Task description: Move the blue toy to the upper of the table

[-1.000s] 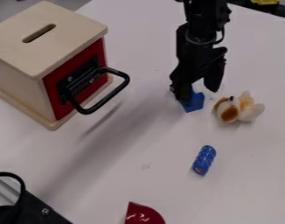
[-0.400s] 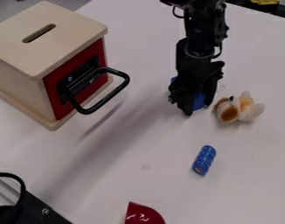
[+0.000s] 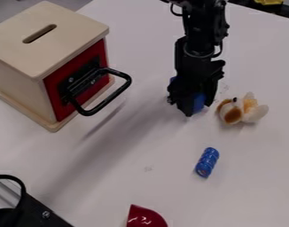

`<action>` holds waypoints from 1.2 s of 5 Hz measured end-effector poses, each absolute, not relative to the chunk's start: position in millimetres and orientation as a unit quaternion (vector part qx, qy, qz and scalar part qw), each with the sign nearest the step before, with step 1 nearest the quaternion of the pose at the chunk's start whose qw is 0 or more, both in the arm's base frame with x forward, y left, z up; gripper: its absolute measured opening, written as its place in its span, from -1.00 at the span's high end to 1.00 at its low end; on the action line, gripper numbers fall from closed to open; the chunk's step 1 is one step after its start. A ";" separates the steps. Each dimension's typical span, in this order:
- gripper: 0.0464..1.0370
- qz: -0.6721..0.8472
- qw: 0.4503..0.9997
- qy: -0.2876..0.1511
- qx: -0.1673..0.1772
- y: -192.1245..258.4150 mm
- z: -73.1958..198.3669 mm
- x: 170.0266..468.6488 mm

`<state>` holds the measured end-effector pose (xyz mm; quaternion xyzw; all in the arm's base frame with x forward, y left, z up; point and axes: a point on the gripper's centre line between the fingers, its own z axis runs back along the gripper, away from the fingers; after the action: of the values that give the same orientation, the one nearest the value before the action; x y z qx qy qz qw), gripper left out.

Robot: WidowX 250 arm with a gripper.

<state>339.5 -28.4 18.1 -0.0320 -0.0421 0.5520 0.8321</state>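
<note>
1 half-hidden blue toy (image 3: 198, 103) slants upper-left to lower-right.

The lumpy black robot arm (image 3: 197, 33) has chunky, bumpy parts. 1 thin black looped cable (image 3: 175, 10) curls near the top, and 1 thin dark curved cable (image 3: 221, 49) bends down the side. The knobby black gripper (image 3: 198, 107) is wide.
</note>
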 end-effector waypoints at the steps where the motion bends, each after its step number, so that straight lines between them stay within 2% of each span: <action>1: -0.10 0.565 0.824 -0.029 -0.033 -25.7 23.5 335.7; 2: -0.10 0.583 0.811 -0.029 -0.036 -11.6 38.3 346.2; 4: -0.10 0.614 0.783 -0.067 -0.073 22.9 76.5 381.9; 5: -0.10 0.633 0.766 -0.072 -0.084 42.8 76.6 398.4; 6: -0.10 0.637 0.763 -0.073 -0.075 54.9 69.6 409.8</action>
<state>409.8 54.9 69.6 -0.0746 -0.0726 0.6374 0.7635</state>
